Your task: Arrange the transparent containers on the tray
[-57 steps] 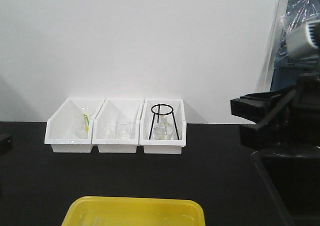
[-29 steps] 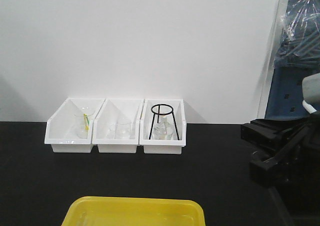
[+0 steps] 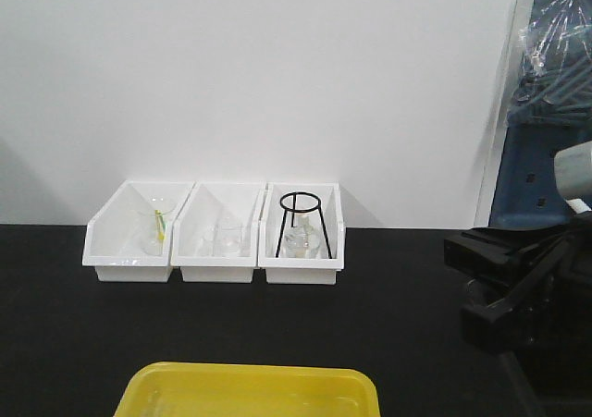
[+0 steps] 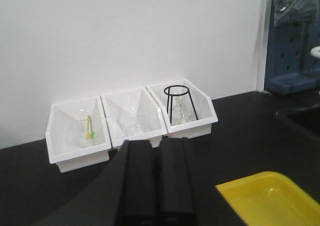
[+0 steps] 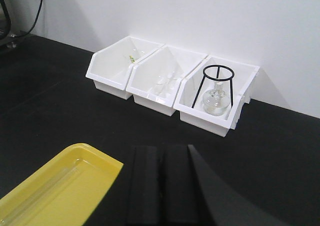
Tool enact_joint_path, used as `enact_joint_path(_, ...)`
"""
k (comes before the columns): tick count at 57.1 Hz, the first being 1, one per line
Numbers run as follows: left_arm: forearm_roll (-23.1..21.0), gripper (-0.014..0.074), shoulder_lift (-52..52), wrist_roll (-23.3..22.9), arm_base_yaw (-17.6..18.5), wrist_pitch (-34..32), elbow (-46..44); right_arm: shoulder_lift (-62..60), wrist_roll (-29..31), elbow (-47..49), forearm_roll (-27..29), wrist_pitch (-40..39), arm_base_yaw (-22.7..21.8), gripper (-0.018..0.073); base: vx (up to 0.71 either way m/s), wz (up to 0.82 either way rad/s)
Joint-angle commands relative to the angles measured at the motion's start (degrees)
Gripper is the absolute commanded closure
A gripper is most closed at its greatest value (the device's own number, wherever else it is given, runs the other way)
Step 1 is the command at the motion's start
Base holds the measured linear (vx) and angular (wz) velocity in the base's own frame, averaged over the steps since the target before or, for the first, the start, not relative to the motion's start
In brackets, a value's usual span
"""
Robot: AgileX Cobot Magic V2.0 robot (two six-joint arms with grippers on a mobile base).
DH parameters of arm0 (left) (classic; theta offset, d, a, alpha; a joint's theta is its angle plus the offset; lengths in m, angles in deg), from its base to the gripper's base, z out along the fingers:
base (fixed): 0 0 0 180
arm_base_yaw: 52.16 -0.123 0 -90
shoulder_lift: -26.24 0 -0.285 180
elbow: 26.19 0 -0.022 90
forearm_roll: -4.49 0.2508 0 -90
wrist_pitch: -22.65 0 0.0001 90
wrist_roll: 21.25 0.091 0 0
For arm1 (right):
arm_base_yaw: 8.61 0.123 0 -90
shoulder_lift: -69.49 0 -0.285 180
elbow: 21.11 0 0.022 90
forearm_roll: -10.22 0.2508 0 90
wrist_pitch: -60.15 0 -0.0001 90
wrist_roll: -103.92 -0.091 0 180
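On the black table [image 3: 388, 306], three white bins [image 3: 214, 219], one yellow tray [image 3: 250, 391].

Yellow tray [image 3: 250, 385] (perhaps holding tubes)

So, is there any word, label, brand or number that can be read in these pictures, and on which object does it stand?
None can be read in any view.
The three white bins, the yellow tray and the black tripod stand show no print.
The glassware in the bins is too small and blurred to show any markings.
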Motion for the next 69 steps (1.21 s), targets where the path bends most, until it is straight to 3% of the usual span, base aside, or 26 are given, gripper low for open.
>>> enact_joint_path(1,-1.9,0.0538,4.4,4.56,-2.07,-6.16,2.55,-0.91,0.52,1.7,0.14,-4.44,-0.31,0.0572,0.0,0.0)
enact_joint_path(16,-9.56,0.0538,23.56,6.76,-16.1,-7.2,22.32,-0.91,0.52,1.7,0.14,-4.44,-0.31,0.0572,0.0,0.0)
enact_joint_path(23,-14.45,0.0538,32.01,7.53,-20.66,-8.58,31.07,-0.91,0.52,1.7,0.14,-4.44,-0.31,0.0572,0.0,0.0)
enact_joint_path(26,-15.76,0.0538,31.85,7.42,-21.87,-12.2,34.49,-0.82,0.52,1.7,0.14,-4.38,-0.31,0.0572,0.0,0.0)
enact_joint_path(34,-16.35,0.0538,31.32,6.57,-22.44,-21.65,41.32,-0.89,0.52,1.7,0.14,-4.27,-0.31,0.0572,0.0,0.01)
enact_joint_path(69,-16.28,0.0538,31.22,6.42,-22.38,-19.92,40.7,-0.89,0.52,1.7,0.14,-4.47,-0.31,0.0572,0.0,0.0)
